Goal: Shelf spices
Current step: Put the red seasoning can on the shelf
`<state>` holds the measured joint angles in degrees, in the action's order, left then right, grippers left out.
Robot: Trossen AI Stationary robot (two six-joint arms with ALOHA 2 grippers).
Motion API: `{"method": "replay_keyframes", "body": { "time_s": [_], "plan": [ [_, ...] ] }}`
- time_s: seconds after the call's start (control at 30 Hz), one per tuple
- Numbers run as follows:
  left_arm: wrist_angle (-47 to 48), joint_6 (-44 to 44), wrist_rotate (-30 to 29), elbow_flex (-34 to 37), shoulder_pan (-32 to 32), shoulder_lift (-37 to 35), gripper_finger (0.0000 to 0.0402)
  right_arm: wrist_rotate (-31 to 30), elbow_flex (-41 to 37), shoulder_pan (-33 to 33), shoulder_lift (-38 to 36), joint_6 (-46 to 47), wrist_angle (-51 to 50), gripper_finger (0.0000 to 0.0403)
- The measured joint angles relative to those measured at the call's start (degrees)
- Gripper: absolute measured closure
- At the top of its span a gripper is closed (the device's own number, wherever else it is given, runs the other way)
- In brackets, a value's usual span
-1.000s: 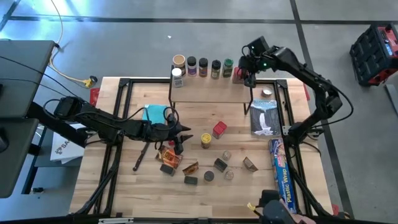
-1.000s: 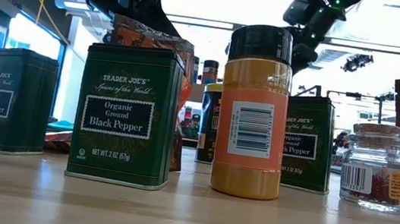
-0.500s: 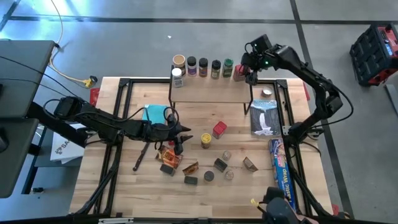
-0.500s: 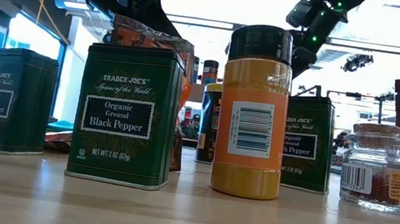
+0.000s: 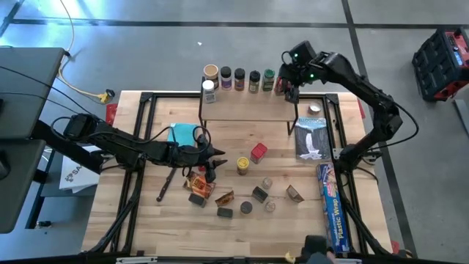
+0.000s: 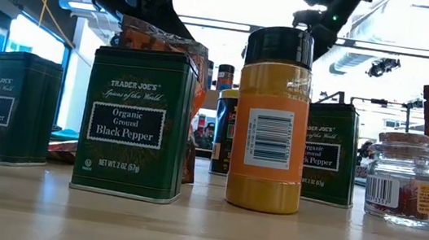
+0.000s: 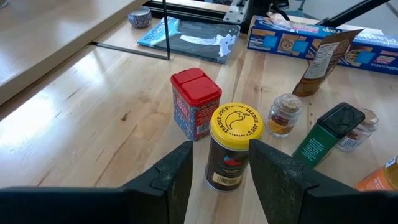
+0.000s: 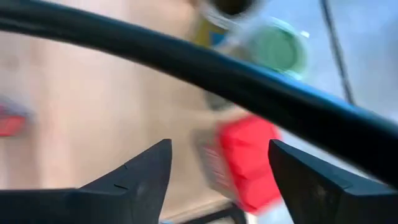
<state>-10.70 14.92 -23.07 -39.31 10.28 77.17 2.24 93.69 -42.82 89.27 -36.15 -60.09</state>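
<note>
Seen from above: right gripper [image 5: 289, 79] raised over the far right end of the shelf [image 5: 245, 111], fingers [image 8: 314, 186] spread wide and holding nothing, a red box [image 8: 242, 163] showing blurred between them and a green-lidded jar [image 8: 278, 48] beyond. Along the shelf's back edge, a row of jars [image 5: 239, 78], with one white-capped jar [image 5: 209, 92] at the near left corner. Left gripper [image 5: 217, 163] low over the table [image 5: 146, 213] near its middle, fingers [image 7: 171, 176] parted short of a yellow-lidded jar [image 7: 231, 146] without touching it; just behind that jar, a red tin [image 7: 196, 102]. Nearer the front edge, loose spices scattered: dark tins [image 6: 134, 122], an orange bottle [image 6: 272, 119], a small glass jar [image 6: 402, 177]. At the right edge, a long blue box [image 5: 331, 207].
</note>
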Motion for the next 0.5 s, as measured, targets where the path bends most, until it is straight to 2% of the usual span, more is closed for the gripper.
{"method": "replay_keyframes", "body": {
  "time_s": [0.2,0.33,0.5],
  "plan": [
    [0.02,-0.02,0.0,0.0,0.0,0.0,0.0251,5.0,-0.27,2.7,0.13,1.95,0.09,0.0221],
    [0.04,-0.02,0.0,0.0,0.0,0.0,0.0251,5.09,-3.85,1.51,0.38,2.84,0.54,0.0279],
    [-0.11,-0.02,-0.02,0.0,0.31,-0.04,0.0251,4.67,-7.6,0.32,0.42,2.89,4.11,0.0329]
  ]
}}
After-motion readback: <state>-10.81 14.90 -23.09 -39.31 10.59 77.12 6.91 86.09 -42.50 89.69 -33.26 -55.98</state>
